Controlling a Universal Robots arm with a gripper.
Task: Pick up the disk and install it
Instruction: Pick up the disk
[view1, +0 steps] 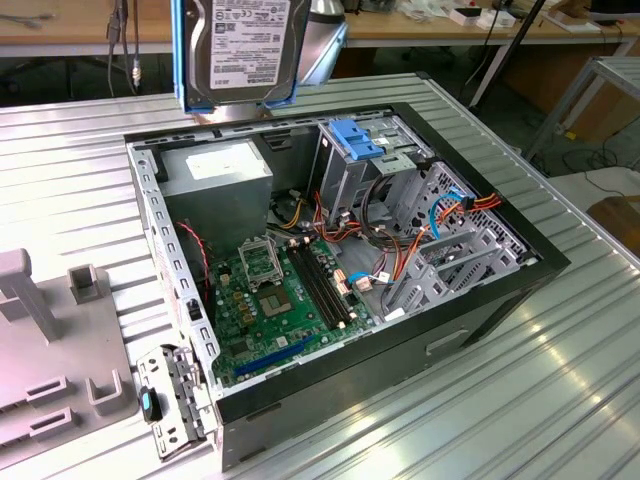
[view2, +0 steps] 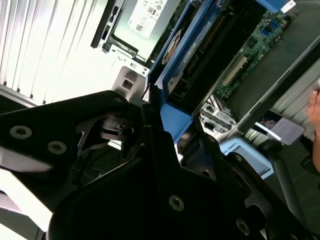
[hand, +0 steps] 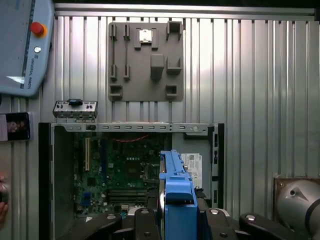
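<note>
The fingers (hand: 148, 224) are clamping the disk (view1: 240, 45) by its blue side rails, holding it upright in the air (label face showing in the exterior view) above the far rim of the open computer case (view1: 420, 375). Below it the grey power-supply box (view1: 215, 172) is sitting. Just to the exterior view's right the drive cage (view1: 352, 150) with its blue top is standing, and orange and red cables (view1: 395, 245) are crowding the space beside it. The motherboard (view1: 270, 290) is lying exposed inside the case. Outside the case, the ribbed table (view1: 520, 400) is stretching open toward the exterior view's right, while a grey fixture plate (view1: 45, 340) is occupying its left.
</note>
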